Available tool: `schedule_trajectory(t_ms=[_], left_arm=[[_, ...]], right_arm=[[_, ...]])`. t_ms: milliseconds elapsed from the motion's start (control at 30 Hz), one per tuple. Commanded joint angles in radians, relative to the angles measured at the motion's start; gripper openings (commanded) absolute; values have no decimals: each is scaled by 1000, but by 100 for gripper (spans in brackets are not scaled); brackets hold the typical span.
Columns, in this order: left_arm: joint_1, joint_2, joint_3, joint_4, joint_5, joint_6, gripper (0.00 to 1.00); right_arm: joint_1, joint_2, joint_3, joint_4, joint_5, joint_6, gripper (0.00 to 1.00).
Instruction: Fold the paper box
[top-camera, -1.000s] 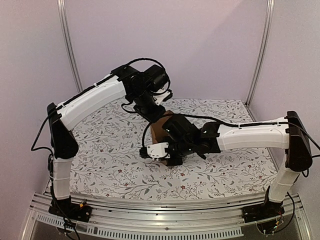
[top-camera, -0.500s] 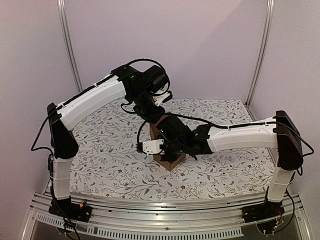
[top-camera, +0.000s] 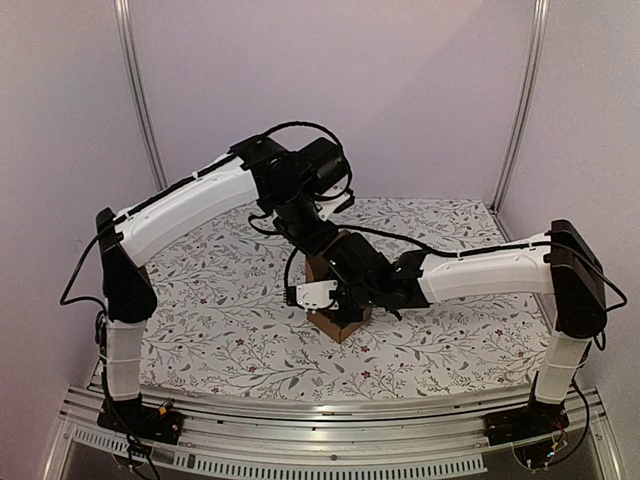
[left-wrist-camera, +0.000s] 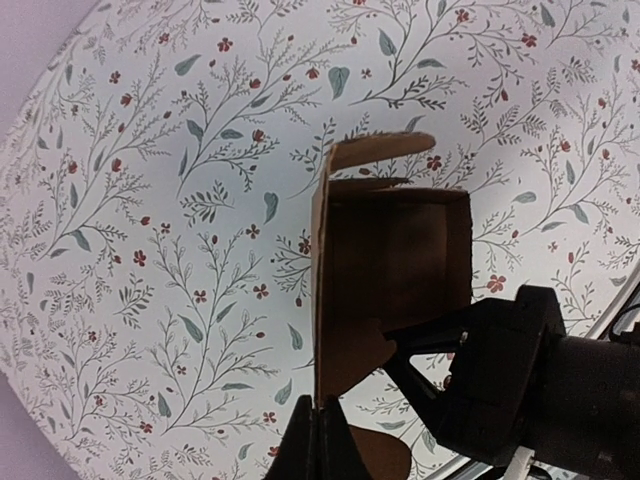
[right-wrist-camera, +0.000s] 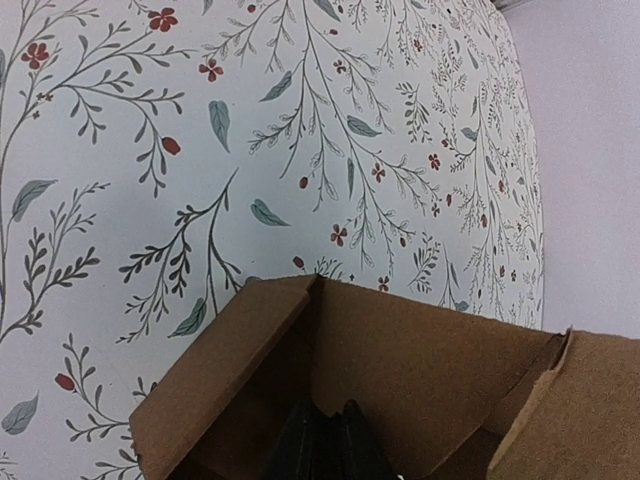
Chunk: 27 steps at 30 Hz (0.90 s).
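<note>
The paper box (top-camera: 337, 322) stands partly folded with its top open on the flowered tablecloth (top-camera: 210, 300), at the centre of the overhead frame and just beneath both my wrists. My left claw (left-wrist-camera: 318, 418), at the bottom edge of its own view, is pinching the rim of the box's left wall. My right claw (right-wrist-camera: 323, 418), low centre in its view, is pressed together, its tips down inside the open cavity.

L pincer (left-wrist-camera: 318, 432) pinching paper box (left-wrist-camera: 392, 262) wall.
</note>
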Motion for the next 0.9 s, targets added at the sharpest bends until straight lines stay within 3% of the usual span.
schedule_trajectory(t_ms=[0, 533, 867], left_arm=[[-48, 10, -9, -5, -55, -29, 0], [-130, 47, -1, -2, -228, -155, 0], [-148, 83, 37, -9, -260, -159, 0]], right_arm=[[-3, -64, -31, -33, -51, -1, 12], [31, -83, -45, -103, -35, -18, 14], [38, -129, -81, -149, -69, -10, 14]])
